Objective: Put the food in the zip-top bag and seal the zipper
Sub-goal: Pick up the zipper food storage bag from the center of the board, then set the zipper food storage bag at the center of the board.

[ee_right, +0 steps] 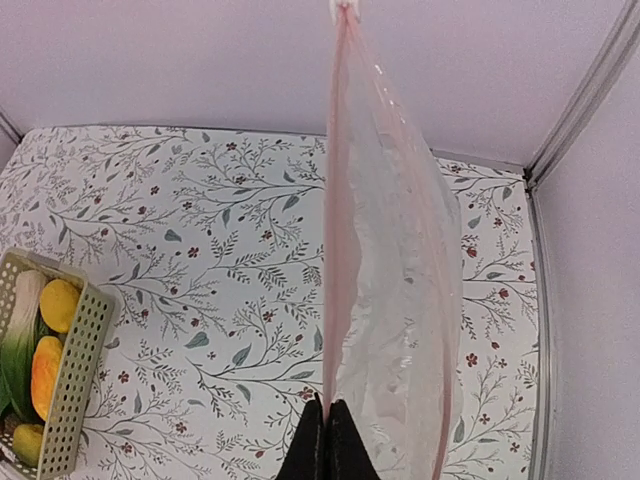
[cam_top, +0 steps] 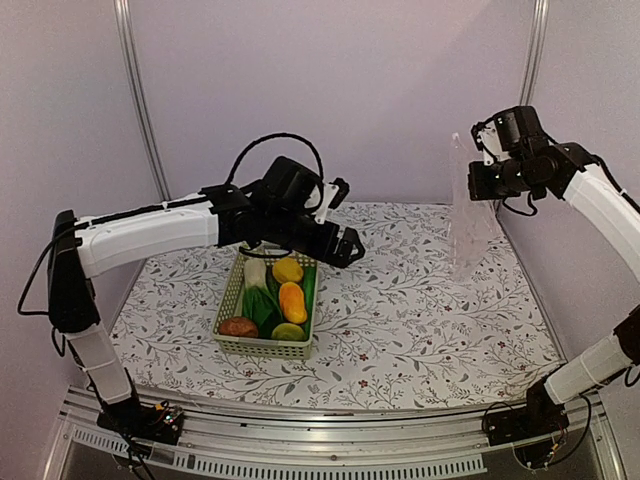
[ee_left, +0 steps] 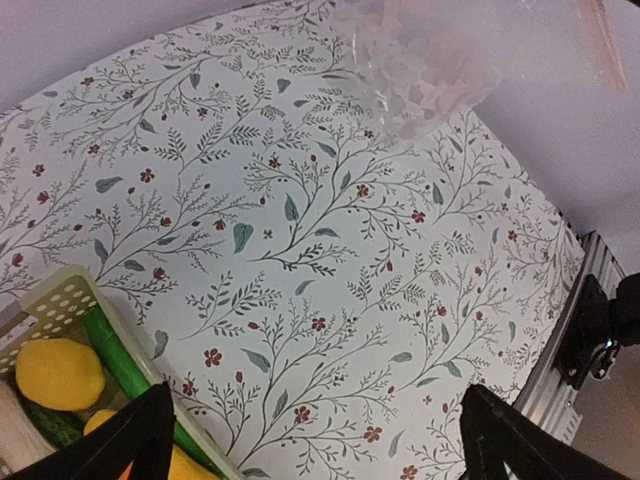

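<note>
The food lies in a pale green basket (cam_top: 228,300): a yellow fruit (cam_top: 288,269), an orange fruit (cam_top: 293,302), bok choy (cam_top: 257,288), a cucumber (cam_top: 309,285), a reddish-brown piece (cam_top: 239,326) and a yellow-green fruit (cam_top: 289,331). My left gripper (cam_top: 350,245) is open and empty above the basket's far right corner; it also shows in the left wrist view (ee_left: 320,440). My right gripper (ee_right: 327,425) is shut on the edge of the clear zip-top bag (ee_right: 400,280), which hangs at the back right (cam_top: 468,225). The pinkish zipper (ee_right: 335,200) runs away from the fingertips.
The basket also shows in the left wrist view (ee_left: 65,300) and the right wrist view (ee_right: 85,370). The floral tablecloth (cam_top: 400,320) covers the table. Metal posts (cam_top: 140,100) and walls stand close behind. An aluminium rail (cam_top: 350,415) runs along the near edge.
</note>
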`<state>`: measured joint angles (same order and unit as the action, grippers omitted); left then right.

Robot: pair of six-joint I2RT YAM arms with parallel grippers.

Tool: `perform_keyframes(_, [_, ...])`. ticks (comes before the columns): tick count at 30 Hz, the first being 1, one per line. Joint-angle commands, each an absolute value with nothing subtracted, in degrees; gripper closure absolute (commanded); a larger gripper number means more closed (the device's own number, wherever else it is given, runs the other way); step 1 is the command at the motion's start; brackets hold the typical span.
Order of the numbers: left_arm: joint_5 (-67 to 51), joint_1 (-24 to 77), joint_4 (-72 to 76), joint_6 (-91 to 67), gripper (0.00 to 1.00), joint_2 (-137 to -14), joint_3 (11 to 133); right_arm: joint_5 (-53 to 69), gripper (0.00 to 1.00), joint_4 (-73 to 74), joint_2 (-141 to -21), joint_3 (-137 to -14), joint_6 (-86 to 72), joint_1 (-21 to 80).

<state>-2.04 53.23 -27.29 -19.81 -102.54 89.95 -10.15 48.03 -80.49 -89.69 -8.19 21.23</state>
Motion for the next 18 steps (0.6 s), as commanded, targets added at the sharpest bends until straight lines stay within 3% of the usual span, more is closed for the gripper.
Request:
perform_keyframes(1, [-0.2,49.4,-24.3,-27.9,0.01,-98.6,85.2,-18.9,1.00,51.0,-85.1,-87.3,-1.9,31.2])
perform_keyframes(4, [2.1,47.0,-24.1,-30.6,0.02,-95.8,82.6,-17.9,0.99,50.7,-88.8,-83.9,-2.1,36.1])
perform_keyframes(8, [2.3,43.3,-24.0,-32.4,0.03,-93.0,78.7,-5.7,0.73,52.0,-94.3,-81.8,-3.8,39.1])
perform_keyframes(12, [3.2,41.2,-24.3,-31.7,0.03,-90.5,76.2,0.9,0.62,54.0,-94.6,-83.7,-5.2,43.1])
perform_keyframes(15, [4.1,40.7,-23.7,-31.3,0.04,-89.2,74.2,-3.9,0.62,50.7,-90.0,-79.2,-7.2,43.2])
perform_keyframes(18, [4.2,40.5,-23.6,-30.8,0.04,-89.2,74.4,-11.6,0.70,48.2,-89.8,-74.2,-6.9,43.1])
